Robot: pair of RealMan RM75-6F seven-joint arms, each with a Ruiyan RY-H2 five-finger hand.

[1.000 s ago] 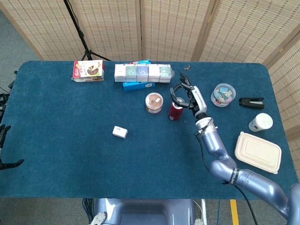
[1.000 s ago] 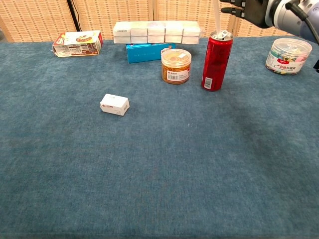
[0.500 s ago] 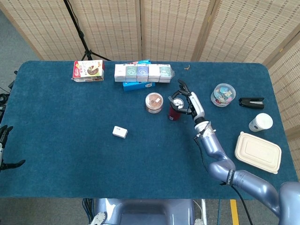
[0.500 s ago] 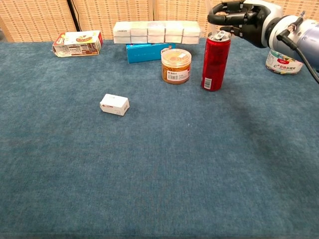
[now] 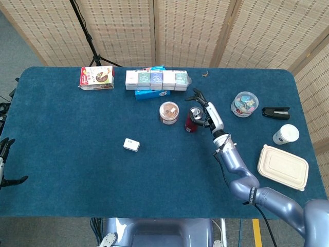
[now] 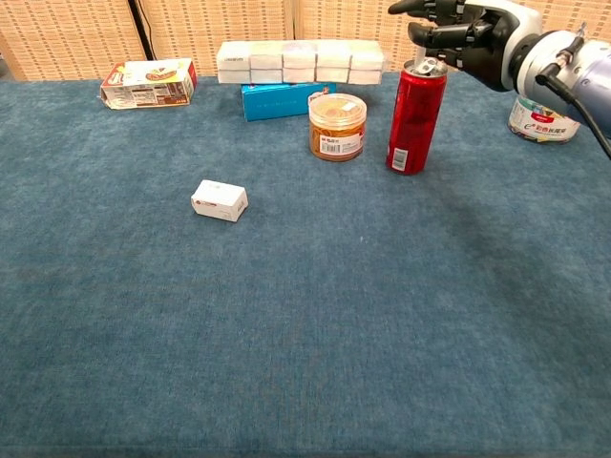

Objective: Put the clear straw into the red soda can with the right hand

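A tall red soda can (image 6: 415,116) with a silver top and a white label panel stands upright on the blue tabletop (image 6: 305,315), its long axis vertical and its opened top facing up, just to the right of an amber jar with a tan lid (image 6: 337,126). The robot's right hand (image 6: 468,38) hangs at the can's upper right, level with the rim; its dark fingers (image 6: 425,8) are spread apart, reaching leftward above the can top, though whether they touch the rim cannot be told. The clear straw can be made out in the chest view, rising from the can's opening, but whether the fingers hold it is uncertain. In the head view the right hand (image 5: 205,110) sits just beside the can (image 5: 193,119). The left hand (image 5: 5,164) shows at the frame's left edge, off the tabletop, fingers spread and holding nothing
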